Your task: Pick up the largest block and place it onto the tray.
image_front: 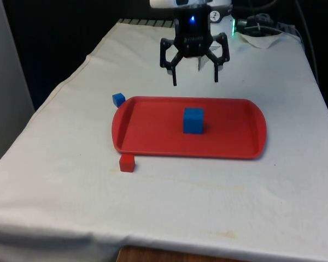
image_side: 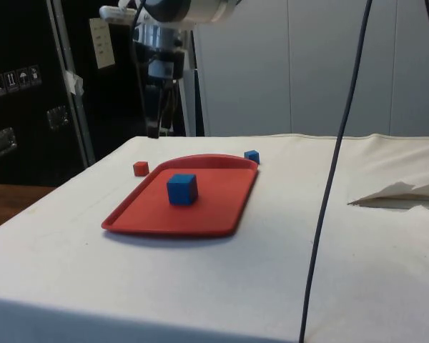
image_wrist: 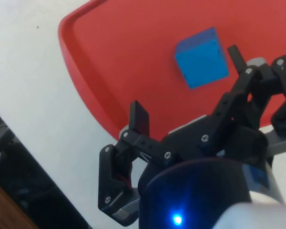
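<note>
1. Black two-finger gripper (image_front: 195,82) spread wide with nothing between the fingers, hanging in the air above the tray.
2. From the side, same gripper (image_side: 156,128) seen edge-on, fingers overlapping into one dark vertical line, so the spread not readable there; clearly above the cloth, touching nothing.
3. In the wrist view, both fingertips (image_wrist: 139,117) apart and empty, gripper (image_wrist: 187,86) over the tray's rim and floor.
4. Large blue block (image_front: 193,120) resting upright on the red tray (image_front: 153,143), near the middle of its floor, clear of every rim; also plain from the side (image_side: 181,189) and from the wrist (image_wrist: 201,57).
5. Small blue block (image_front: 118,99) on the white cloth just outside the tray's far corner at the front view's left; from the side (image_side: 252,156) showing just past the tray's rim (image_side: 222,230).
6. Small red block (image_front: 127,162) on the cloth just beside the tray's near corner at the front view's left; from the side (image_side: 140,168) standing apart from the tray.
</note>
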